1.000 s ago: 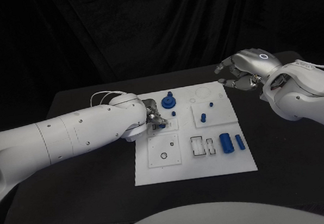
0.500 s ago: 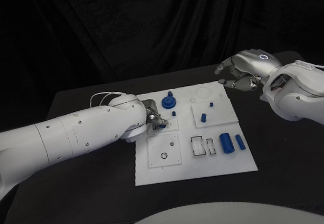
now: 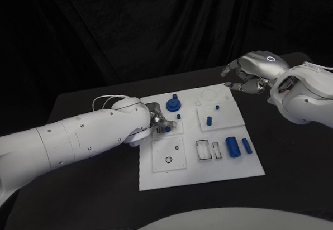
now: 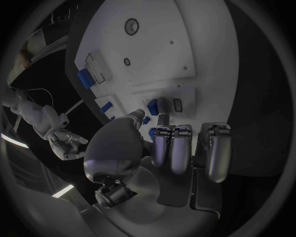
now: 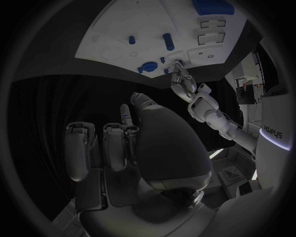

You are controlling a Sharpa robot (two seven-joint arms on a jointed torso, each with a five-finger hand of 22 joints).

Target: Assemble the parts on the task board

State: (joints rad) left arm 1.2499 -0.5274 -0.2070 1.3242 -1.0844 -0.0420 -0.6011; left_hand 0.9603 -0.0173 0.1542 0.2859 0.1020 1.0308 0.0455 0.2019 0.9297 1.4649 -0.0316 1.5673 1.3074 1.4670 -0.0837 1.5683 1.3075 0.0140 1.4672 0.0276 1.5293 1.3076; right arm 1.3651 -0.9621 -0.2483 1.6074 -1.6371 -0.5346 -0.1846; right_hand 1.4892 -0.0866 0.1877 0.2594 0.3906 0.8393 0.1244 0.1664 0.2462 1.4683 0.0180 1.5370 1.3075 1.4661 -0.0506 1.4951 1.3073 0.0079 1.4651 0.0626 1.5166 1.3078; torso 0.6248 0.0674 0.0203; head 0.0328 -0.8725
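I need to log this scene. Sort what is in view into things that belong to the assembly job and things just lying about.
Belongs to the job:
- task board
- blue parts standing or lying on it, such as the large cylinder and the knob-shaped piece
- left hand, fingers down at the board
- right hand, hovering past the board's far corner

Also in view:
- black table
- white cable

Head view: dim room, black drape behind, light from above. Flat white rectangular task board (image 3: 201, 170) is brightest, no blown glare; glossy white left arm shell (image 3: 72, 140) carries soft sheen. Black bench (image 3: 86, 191) swallows shadows. Focus sharp enough. Wrist views: heavy fisheye, board edges bend, dark vignette round circle, silver hand (image 4: 179, 148) close up & soft, grey.
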